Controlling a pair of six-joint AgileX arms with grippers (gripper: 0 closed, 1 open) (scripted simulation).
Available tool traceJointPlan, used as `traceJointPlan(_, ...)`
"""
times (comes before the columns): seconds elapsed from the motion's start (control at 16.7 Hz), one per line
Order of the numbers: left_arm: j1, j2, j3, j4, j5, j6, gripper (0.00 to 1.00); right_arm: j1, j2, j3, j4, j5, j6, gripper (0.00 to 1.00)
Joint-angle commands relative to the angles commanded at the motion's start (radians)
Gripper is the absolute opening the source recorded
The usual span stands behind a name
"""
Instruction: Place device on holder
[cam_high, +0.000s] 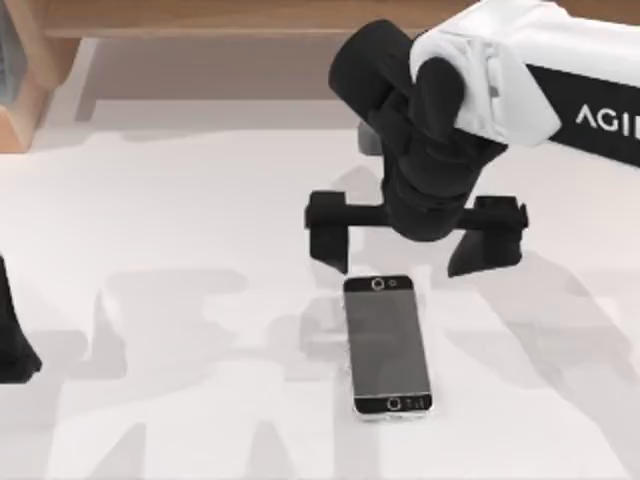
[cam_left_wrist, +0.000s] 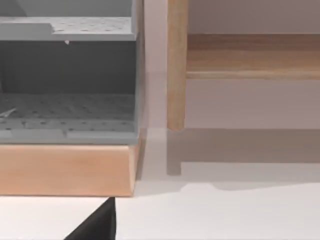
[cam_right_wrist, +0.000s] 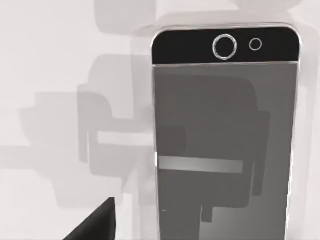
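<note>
The device (cam_high: 388, 345) lies face up on the white table a little right of centre, with a grey screen, black bezels and silver edges. In the right wrist view the device (cam_right_wrist: 222, 150) is close below the camera, its camera ring towards the gripper. My right gripper (cam_high: 398, 265) hangs open just behind the device's far end, its two black fingers (cam_high: 328, 240) spread wider than the device and holding nothing. A pale whitish shape (cam_right_wrist: 142, 165) borders the device's side; I cannot tell whether it is the holder. My left arm (cam_high: 12, 345) is parked at the table's left edge.
A wooden frame (cam_high: 200, 18) runs along the back of the table, with a wooden corner (cam_high: 20, 100) at the far left. The left wrist view faces a grey perforated shelf unit (cam_left_wrist: 67, 85) on a wooden base (cam_left_wrist: 65, 170) and a wooden post (cam_left_wrist: 176, 65).
</note>
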Motion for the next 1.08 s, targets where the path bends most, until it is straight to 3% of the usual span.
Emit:
traceJointPlan(0.6, 0.000, 0.000, 0.000, 0.000, 0.000, 0.000, 1.00, 0.037, 0.099, 0.039, -0.076, -0.002, 0.004, 1.00)
traceJointPlan(1.08, 0.000, 0.000, 0.000, 0.000, 0.000, 0.000, 1.00, 0.042, 0.194, -0.115, 0.176, -0.001, 0.007, 1.00)
